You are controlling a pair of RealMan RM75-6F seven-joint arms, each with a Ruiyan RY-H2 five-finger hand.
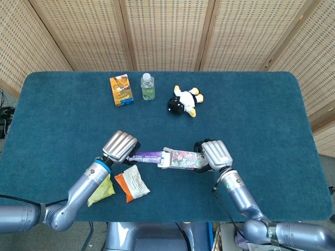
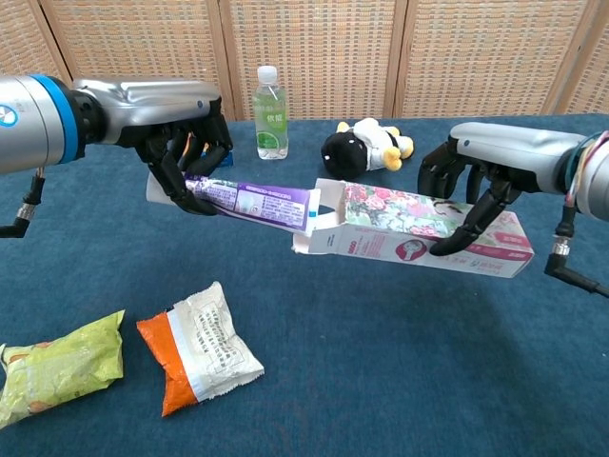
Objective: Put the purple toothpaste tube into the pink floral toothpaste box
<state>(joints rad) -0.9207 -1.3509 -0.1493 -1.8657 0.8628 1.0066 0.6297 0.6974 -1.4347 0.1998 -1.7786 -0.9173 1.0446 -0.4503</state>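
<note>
Purple toothpaste tube (image 2: 249,201) held off table, centre-left of chest view, crimped end at open mouth of pink floral toothpaste box (image 2: 419,237), flaps splayed around it; whether tip is inside, cannot tell

Left hand (image 2: 181,152) fingers curled round tube's cap end
Right hand (image 2: 473,187) fingers wrapped over box, centre-right, box tilted, off table

Step judged: insertion just starting
Next move calls for pushing tube straight along box axis, keeping flaps from folding in

Snack packets (image 2: 195,346) lower left, bottle (image 2: 269,112) and plush toy (image 2: 365,146) top centre, well apart

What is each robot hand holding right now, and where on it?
Left robot hand grips the purple toothpaste tube near its cap end. Right robot hand holds the pink floral box toward its closed end.
</note>
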